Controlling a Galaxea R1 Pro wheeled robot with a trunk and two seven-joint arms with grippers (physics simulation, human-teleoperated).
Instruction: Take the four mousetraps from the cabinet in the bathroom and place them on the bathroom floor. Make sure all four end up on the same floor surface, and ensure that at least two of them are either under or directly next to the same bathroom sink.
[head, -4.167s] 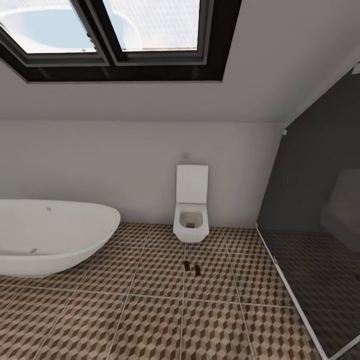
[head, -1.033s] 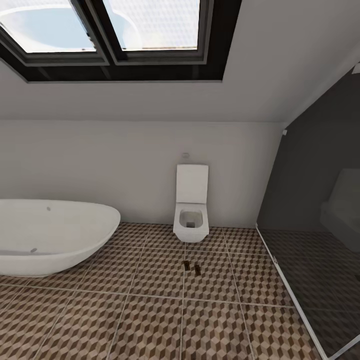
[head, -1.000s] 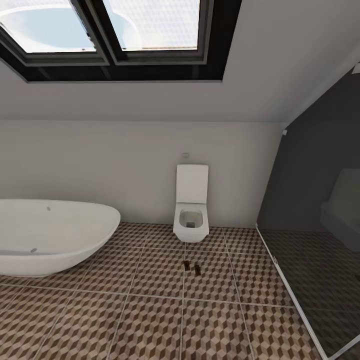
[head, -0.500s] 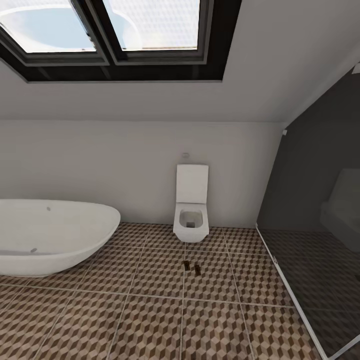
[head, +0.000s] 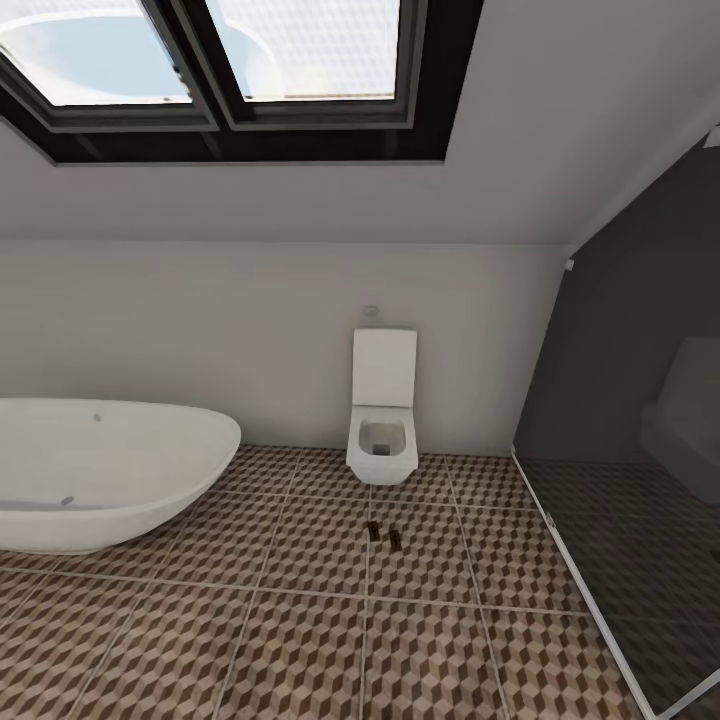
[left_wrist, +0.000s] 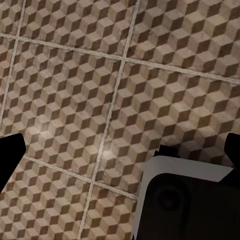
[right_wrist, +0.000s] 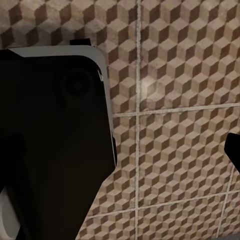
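Two mousetraps lie side by side on the bathroom floor, a short way in front of the toilet: one mousetrap on the left and a second mousetrap just right of it. Both are small dark brown boards, too far off for any detail. In the left wrist view my left gripper hangs open over bare patterned tiles. My right gripper is open too, with nothing between its fingers and the same tiles below. The cabinet and the sink are out of view.
A white freestanding bathtub fills the left. A white wall-hung toilet stands at the back wall. A dark glass shower screen closes off the right. A skylight sits overhead. My dark base shows in both wrist views.
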